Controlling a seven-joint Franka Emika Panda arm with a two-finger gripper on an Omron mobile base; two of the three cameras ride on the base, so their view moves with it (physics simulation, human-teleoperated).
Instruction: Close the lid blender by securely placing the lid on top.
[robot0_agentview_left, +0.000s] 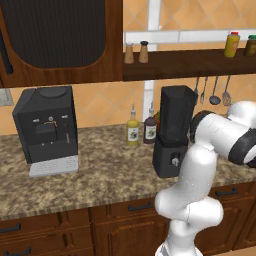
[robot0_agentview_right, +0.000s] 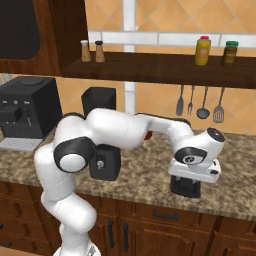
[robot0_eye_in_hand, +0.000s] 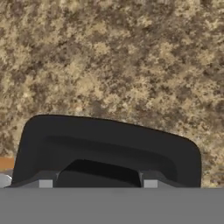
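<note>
Lid (robot0_eye_in_hand: 109, 148) and gripper (robot0_agentview_right: 186, 186) are what we are watching most closely here. In the hand view the black squarish cap is lying flat on the speckled granite counter (robot0_eye_in_hand: 131, 57), directly under the hand, its wide side running across between the two finger tips (robot0_eye_in_hand: 46, 181) that are rising at the bottom edge. The tips are standing apart, one toward each end of the lid's near edge, so we are reading the jaws as open and straddling it; whether they are already touching the plastic we cannot tell.

In the right base view we are seeing the hand pointing straight down at the counter, well to the right of the blender (robot0_agentview_right: 102, 137), with the arm stretching across in front of the jar. In the left base view the blender (robot0_agentview_left: 174, 132) is standing upright on its boxy base, beside two small bottles (robot0_agentview_left: 141, 127), and its top rim is looking uncovered.

We are judging that the grasp is the step in hand and the placing is not yet done. The coming move is turning on one thing: the lid is lying low on the counter to the right, while the jar's mouth is sitting high and to the left, so the cap will need lifting clear of the rim and carrying leftward, kept level.
</note>
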